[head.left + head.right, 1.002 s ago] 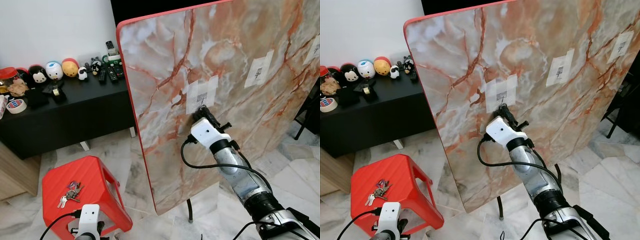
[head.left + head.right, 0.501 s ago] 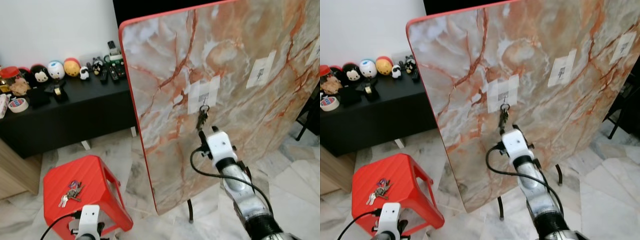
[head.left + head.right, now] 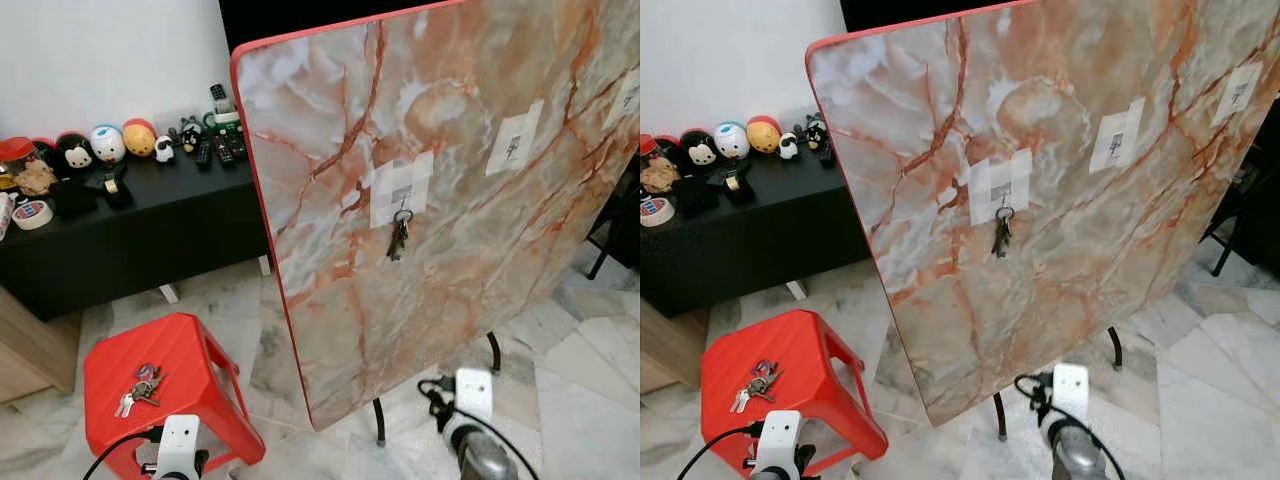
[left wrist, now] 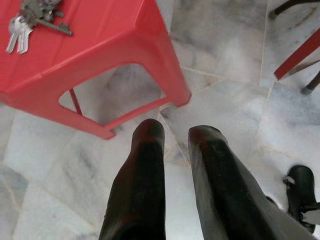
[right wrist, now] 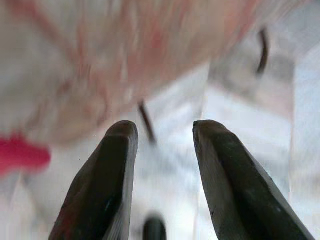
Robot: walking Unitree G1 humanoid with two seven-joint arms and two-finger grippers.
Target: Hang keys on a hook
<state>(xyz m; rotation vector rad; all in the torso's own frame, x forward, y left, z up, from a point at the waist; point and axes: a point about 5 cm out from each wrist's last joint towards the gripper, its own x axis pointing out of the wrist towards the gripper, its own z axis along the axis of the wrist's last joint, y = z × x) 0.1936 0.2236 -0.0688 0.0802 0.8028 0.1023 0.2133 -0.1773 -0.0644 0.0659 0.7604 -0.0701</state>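
A big slab of marble-patterned board [image 3: 470, 180], glossy with orange veins and a thin red rim, stands tilted on thin dark legs over a pale marble floor [image 3: 580, 350]. Near its middle a patch of white tape holds a small hook [image 3: 402, 196], and a bunch of keys [image 3: 398, 236] hangs from it, dark metal dangling flat against the board. A second taped hook [image 3: 512, 143] sits further toward the board's right edge, nothing on it.

The right gripper [image 5: 162, 145] is low by the floor, below the board's bottom edge and well apart from the hanging keys; its two black fingers stand spread with nothing between them, the view past them smeared with blur. The left gripper [image 4: 175, 142] hangs low beside a red plastic stool [image 3: 160, 385], its rounded black fingers a little parted and grasping nothing.

The stool is moulded and smooth, with cut-out sides, and a second bunch of keys [image 3: 140, 385] lies on its top toward the left edge. Between the stool and the board's red edge the floor lies open. Behind, a long black cabinet [image 3: 150, 230] against the white wall carries a row of round toy figures [image 3: 110, 142] and some remote controls [image 3: 222, 140] along its top.
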